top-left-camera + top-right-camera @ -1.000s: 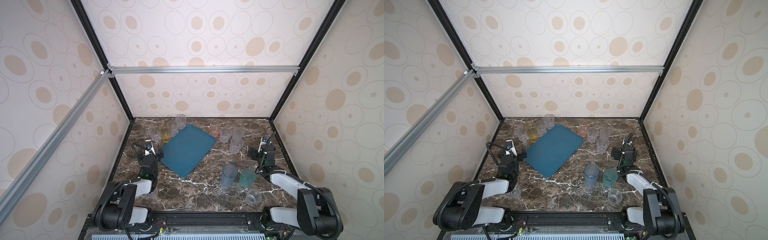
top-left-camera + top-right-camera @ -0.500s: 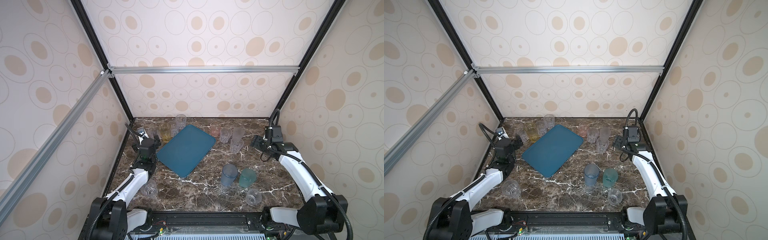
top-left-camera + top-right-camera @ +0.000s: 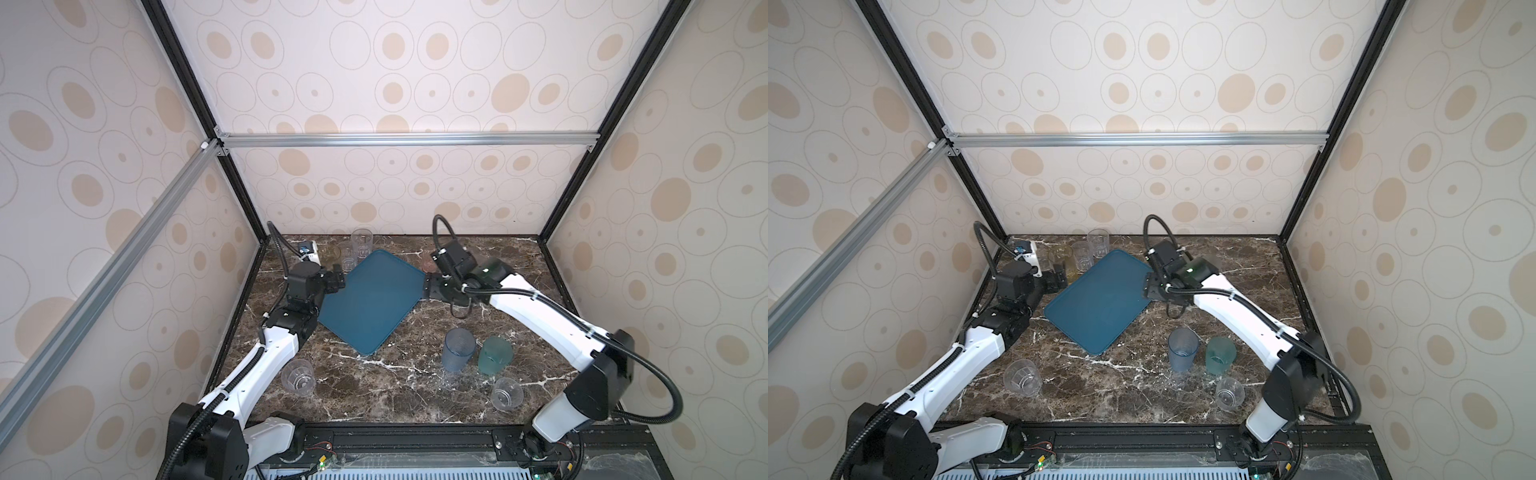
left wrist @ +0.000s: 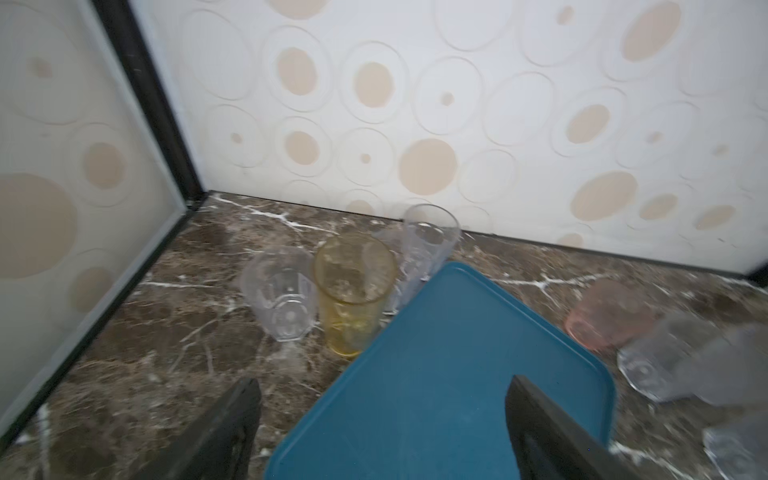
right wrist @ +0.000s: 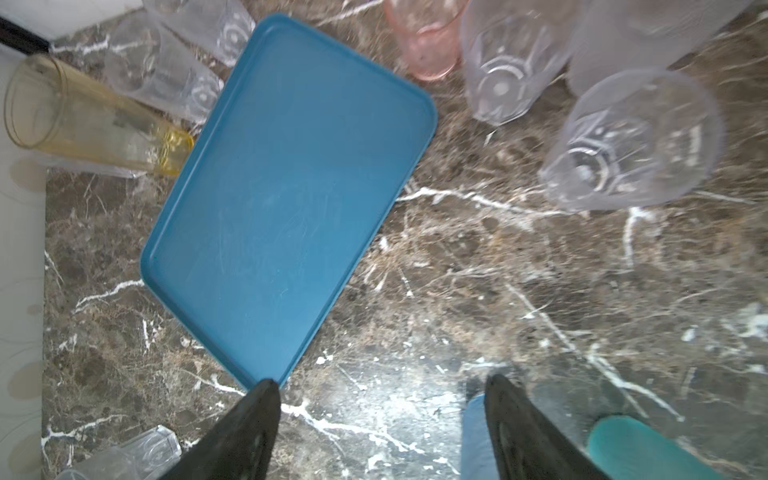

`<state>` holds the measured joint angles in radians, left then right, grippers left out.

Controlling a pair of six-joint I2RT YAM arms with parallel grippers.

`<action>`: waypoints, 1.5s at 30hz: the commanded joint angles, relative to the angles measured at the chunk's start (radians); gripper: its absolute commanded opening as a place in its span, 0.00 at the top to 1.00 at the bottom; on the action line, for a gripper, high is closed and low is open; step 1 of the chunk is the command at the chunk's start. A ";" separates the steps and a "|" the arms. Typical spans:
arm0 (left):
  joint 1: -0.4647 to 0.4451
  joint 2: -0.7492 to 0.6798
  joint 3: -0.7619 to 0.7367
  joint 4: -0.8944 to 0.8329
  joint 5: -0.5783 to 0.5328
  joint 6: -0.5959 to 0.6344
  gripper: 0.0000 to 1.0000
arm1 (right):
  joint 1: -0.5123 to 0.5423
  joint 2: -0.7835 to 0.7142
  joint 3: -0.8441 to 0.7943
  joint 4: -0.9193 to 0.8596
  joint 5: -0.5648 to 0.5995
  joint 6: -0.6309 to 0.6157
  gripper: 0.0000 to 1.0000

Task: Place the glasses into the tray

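The teal-blue tray (image 3: pixel 370 299) (image 3: pixel 1100 303) lies slanted at the back middle of the marble table with nothing on it. My left gripper (image 3: pixel 338 282) (image 4: pixel 382 395) hangs open over the tray's left edge (image 4: pixel 436 374). Just beyond it stand a yellow glass (image 4: pixel 353 291) and three clear glasses (image 4: pixel 282 291) (image 4: pixel 428 245). My right gripper (image 3: pixel 428 286) (image 5: pixel 380 390) is open and empty above the tray's right corner. A pink glass (image 5: pixel 424 37) and clear glasses (image 5: pixel 623 141) stand behind that corner. A blue glass (image 3: pixel 457 349) and a teal glass (image 3: pixel 494 355) stand at the front right.
One clear glass (image 3: pixel 297 376) stands at the front left beside my left forearm, another (image 3: pixel 506 392) at the front right near the table edge. Patterned walls (image 3: pixel 395 195) with black frame posts close in the back and both sides.
Both arms have reached in toward the tray: the left gripper moved right to its left edge, and the right gripper swung left to its right corner, covering the glasses there.
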<state>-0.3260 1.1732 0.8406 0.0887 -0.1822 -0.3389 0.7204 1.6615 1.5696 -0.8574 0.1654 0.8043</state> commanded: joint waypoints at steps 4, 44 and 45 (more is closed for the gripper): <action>-0.097 -0.041 -0.086 0.069 -0.027 -0.055 0.10 | 0.057 0.146 0.012 0.034 -0.049 0.166 0.27; -0.108 0.070 -0.097 0.068 -0.044 0.040 0.09 | 0.033 0.552 0.169 0.062 -0.127 0.109 0.75; -0.107 0.068 -0.097 0.065 -0.050 0.043 0.09 | 0.031 0.560 0.179 0.048 -0.126 0.092 0.76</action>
<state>-0.4286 1.2400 0.7078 0.1482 -0.2081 -0.3176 0.7567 2.1857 1.7214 -0.7692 0.0330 0.9249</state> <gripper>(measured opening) 0.912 0.243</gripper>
